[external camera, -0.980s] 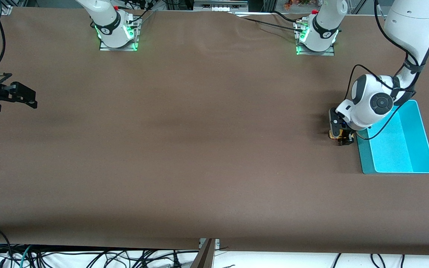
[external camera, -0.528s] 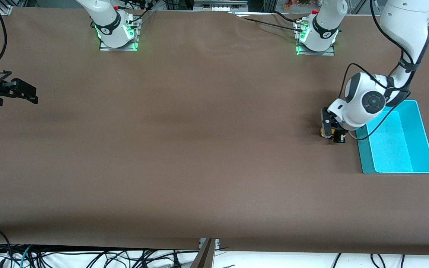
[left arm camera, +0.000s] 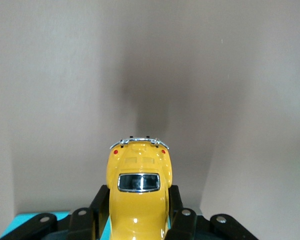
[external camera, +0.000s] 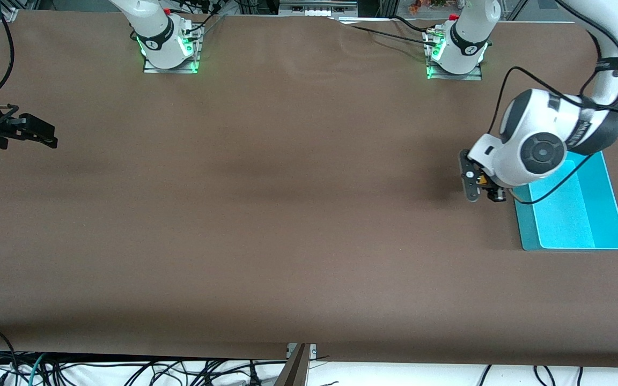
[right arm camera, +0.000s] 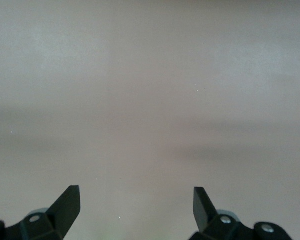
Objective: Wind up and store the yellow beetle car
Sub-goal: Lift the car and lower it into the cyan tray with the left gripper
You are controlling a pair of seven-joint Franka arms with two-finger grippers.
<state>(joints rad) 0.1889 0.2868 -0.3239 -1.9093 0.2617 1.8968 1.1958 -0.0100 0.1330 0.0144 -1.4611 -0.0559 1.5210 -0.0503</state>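
Since the yellow beetle car (external camera: 483, 182) is far smaller than the gripper holding it, front view first: only a sliver of yellow shows inside the left gripper (external camera: 480, 188), which hangs over bare table (external camera: 287, 214) just beside the teal bin (external camera: 526, 236), toward the left arm's end and about mid-depth betw. the base edge and the camera edge. The wheels are clear of the cloth. Right gripper (external camera: 46, 136) waits at the right arm's end edge, well apart from everything.

Left wrist view: left gripper (left arm camera: 138, 210) is pinching the car (left arm camera: 139, 185) across its flanks, one finger (left arm camera: 101, 200) on each side, rear window and bumper pointing away from the wrist. Body looks hard, glossy, rounded, so prob. light and stiff but slippery; curved sides could squirt out of a loose pinch. Best hold is what it has now: low on the flat door panels, wheels free. A teal strip of bin shows by the fingers.

Right wrist view: right gripper (right arm camera: 136, 202) fingers spread wide over plain cloth, nothing betw. them.

Room: lots of open table toward the middle for a pull-back roll; bin wall close by is the only edge to clear.
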